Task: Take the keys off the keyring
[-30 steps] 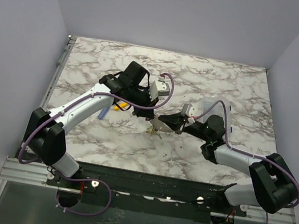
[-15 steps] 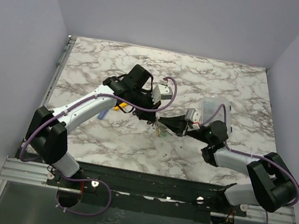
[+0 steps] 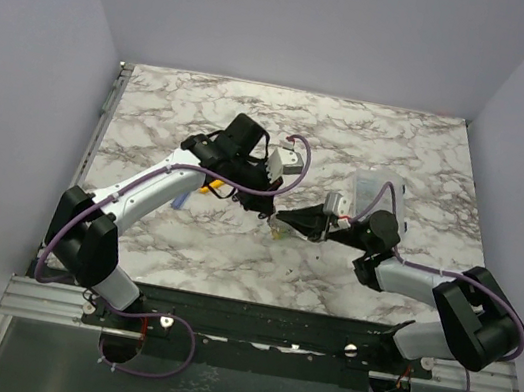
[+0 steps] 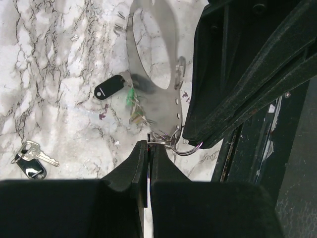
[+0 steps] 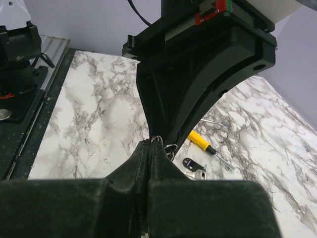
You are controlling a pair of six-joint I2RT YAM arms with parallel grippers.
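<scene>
**Q.** Left wrist view: how do we read the left claw (image 4: pixel 149 148)?

**A.** We read its two fingers as pressed together, nipping a wire turn of the keyring (image 4: pixel 174 145) at their very tips. The right claw (image 5: pixel 149 147) meets it head-on, tip to tip.

**Q.** Where are the keys?

**A.** Just beyond the left claw's tips we note a green-headed key (image 4: pixel 130 97) and a broad silver metal tag (image 4: pixel 161 106), both blurred. A black-tagged key (image 4: pixel 109 89) shows just past them. We cannot tell whether it hangs from the ring or lies on the marble table (image 3: pixel 402 150). A further key with a black head (image 4: pixel 30 158) lies flat on the marble beside the left claw's fingers, well apart from the ring.

**Q.** And the right wrist view?

**A.** Here we see the right claw's fingers likewise closed, with the ring's wire caught at their tips. Past those tips, beneath the left claw's body, a yellow-handled screwdriver (image 5: pixel 200 141) rests on the table.

**Q.** What does the overhead view add?

**A.** We observe the two claws converging above the middle of the table, the ring held between them.
</scene>
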